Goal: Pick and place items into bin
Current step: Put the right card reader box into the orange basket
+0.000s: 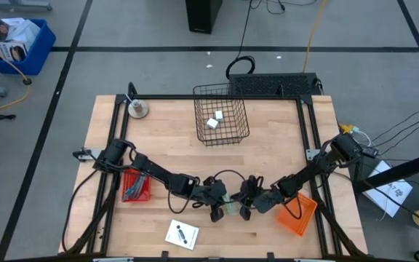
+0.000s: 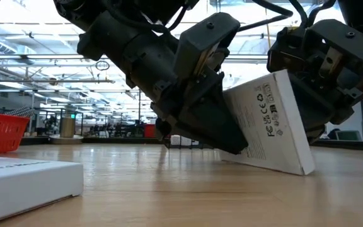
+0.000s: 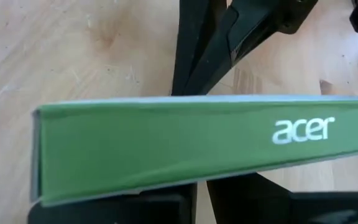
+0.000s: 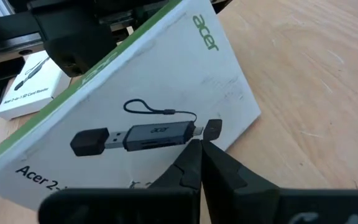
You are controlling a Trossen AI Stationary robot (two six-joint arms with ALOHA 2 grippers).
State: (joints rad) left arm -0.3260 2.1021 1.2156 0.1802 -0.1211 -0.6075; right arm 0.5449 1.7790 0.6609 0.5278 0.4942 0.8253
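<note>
Low view shows a flat white cardboard box with a green edge and printed marks (image 2: 271, 123) tilted on one bottom corner on the wooden surface (image 2: 169, 189), toward six o'clock from the black wire bin (image 1: 221, 115). The left gripper (image 1: 217, 206) has its fingers shut, their tips against the box's back face; the right gripper (image 4: 199, 163), fingers pressed together, rests its tips against the printed face. My judgement: the box is light, stiff and smooth, so it may slip or pivot; a pinch across the thin edges near the middle suits it best. A second white box (image 1: 182, 234) lies at seven o'clock
</note>
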